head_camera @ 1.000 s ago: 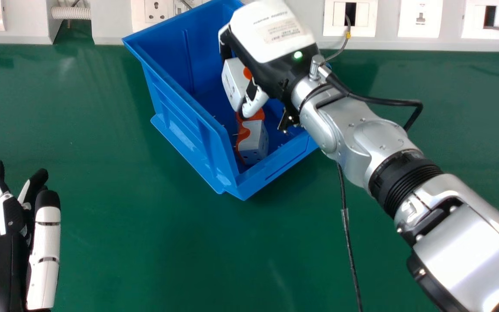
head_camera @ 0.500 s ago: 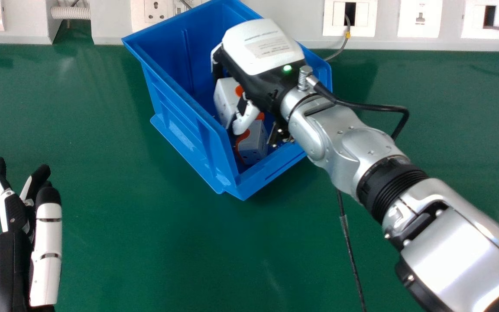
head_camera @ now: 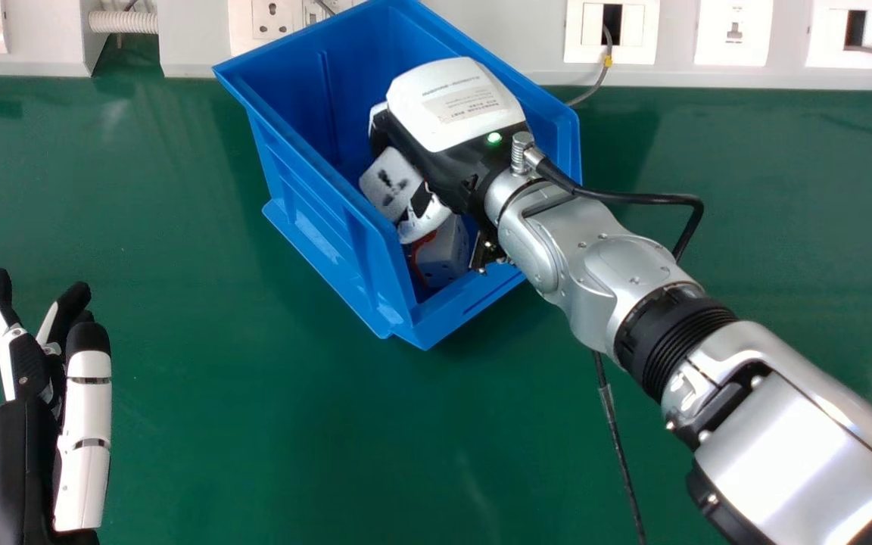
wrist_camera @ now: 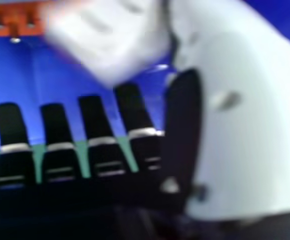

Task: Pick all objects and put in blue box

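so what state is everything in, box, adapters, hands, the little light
box: upright, open-topped, adapters inside
near adapter: in box, partly hidden
far adapter: in box, tilted
right hand: open, at the box
left hand: open, away from box
light: lit green

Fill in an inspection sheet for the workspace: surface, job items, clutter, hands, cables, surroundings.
Surface: green tabletop.
Job's things: blue box holds a white-and-orange adapter; white adapter tilted inside, by the right thumb, contact unclear.
Clutter: nothing seen.
Hands: right hand in the box, fingers straight; left hand at the head view's lower left, fingers extended.
Cables: black cable at right wrist; another below the right arm.
Surroundings: wall panel with sockets behind.
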